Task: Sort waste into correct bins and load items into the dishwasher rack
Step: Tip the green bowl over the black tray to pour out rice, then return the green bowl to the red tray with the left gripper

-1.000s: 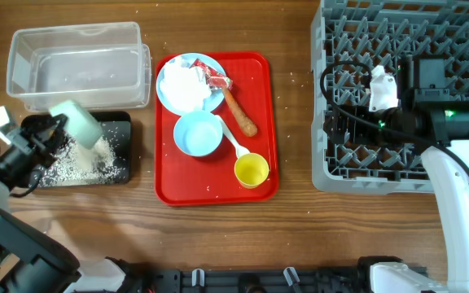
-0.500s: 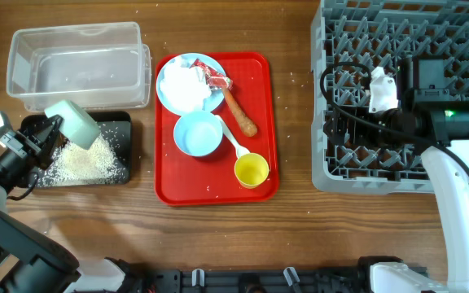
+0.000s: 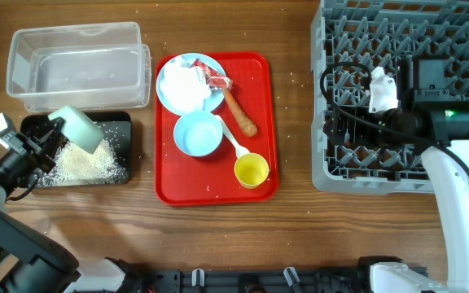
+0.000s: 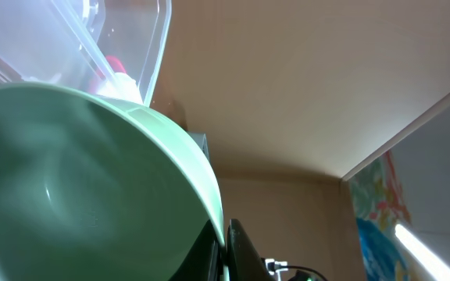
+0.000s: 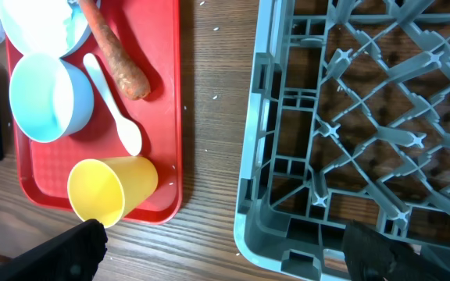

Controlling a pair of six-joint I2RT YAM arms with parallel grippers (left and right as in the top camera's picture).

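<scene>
Two grippers, two different states: your left gripper (image 3: 53, 130) is clamped on the rim of the pale green bowl (image 3: 78, 125). The bowl hangs steeply tipped above the black tray (image 3: 119, 129), over the pile of rice (image 3: 84, 163) lying in that tray, and its smooth inside fills the lower left of the left wrist view. Your right gripper (image 5: 223, 234) has its fingers wide apart and holds nothing; it hangs above the grey rack (image 3: 381, 32), on the side nearest the red tray (image 3: 260, 106). The clear tub (image 3: 23, 49) sits just behind the black tray on the table (image 3: 218, 236). On the red tray you have the blue plate (image 3: 166, 77) carrying crumpled napkins (image 3: 187, 85) and a red wrapper (image 3: 216, 80). The sausage stick (image 3: 239, 115) lies beside the plate, and nearer you are the blue bowl (image 3: 198, 134), the white spoon (image 3: 236, 145) and the yellow cup (image 3: 252, 171).
</scene>
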